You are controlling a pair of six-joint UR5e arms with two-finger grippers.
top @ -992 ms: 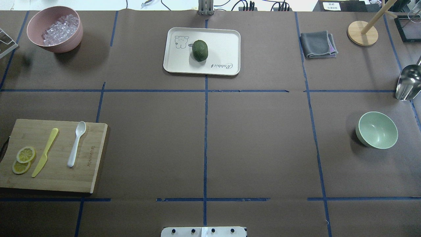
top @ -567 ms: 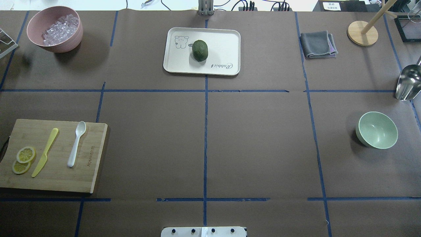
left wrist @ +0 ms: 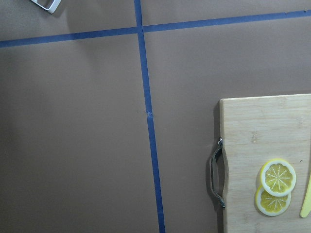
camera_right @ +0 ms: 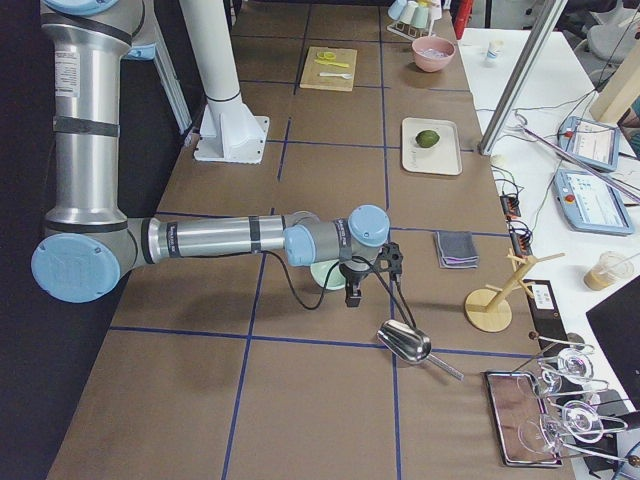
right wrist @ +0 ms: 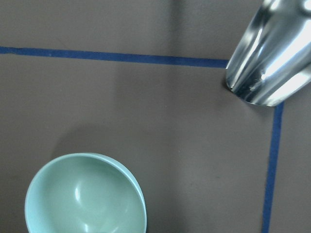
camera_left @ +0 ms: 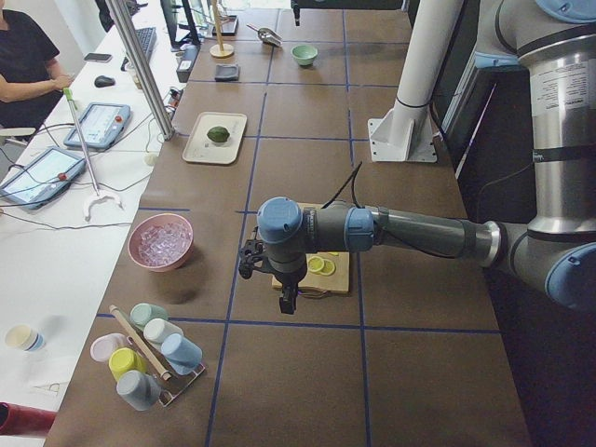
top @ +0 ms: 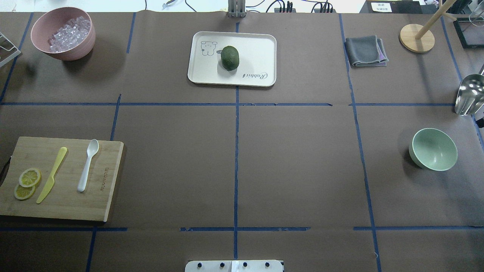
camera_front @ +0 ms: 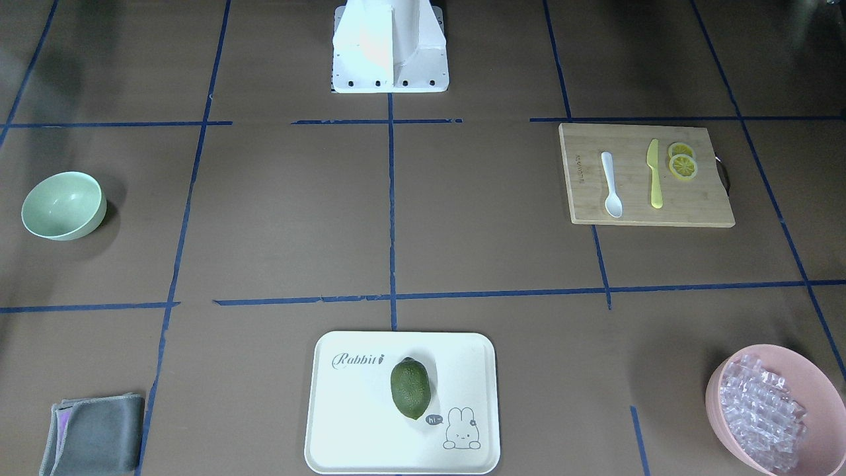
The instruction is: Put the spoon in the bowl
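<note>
The white spoon (top: 87, 165) lies on a wooden cutting board (top: 102, 196) at the table's left, beside a yellow knife (top: 52, 174); it also shows in the front view (camera_front: 611, 185). The mint-green bowl (top: 433, 149) stands empty at the far right and shows in the right wrist view (right wrist: 85, 196). My left gripper (camera_left: 285, 300) hangs over the table beside the board's handle end; I cannot tell whether it is open. My right gripper (camera_right: 353, 294) hangs beside the bowl; I cannot tell its state either.
Two lemon slices (top: 26, 183) lie on the board. A pink bowl (top: 75, 51) of ice pieces stands back left. A white tray (top: 257, 49) holds a lime (top: 230, 57). A grey cloth (top: 365, 51), wooden stand (top: 417, 37) and metal scoop (top: 469, 94) are at the right.
</note>
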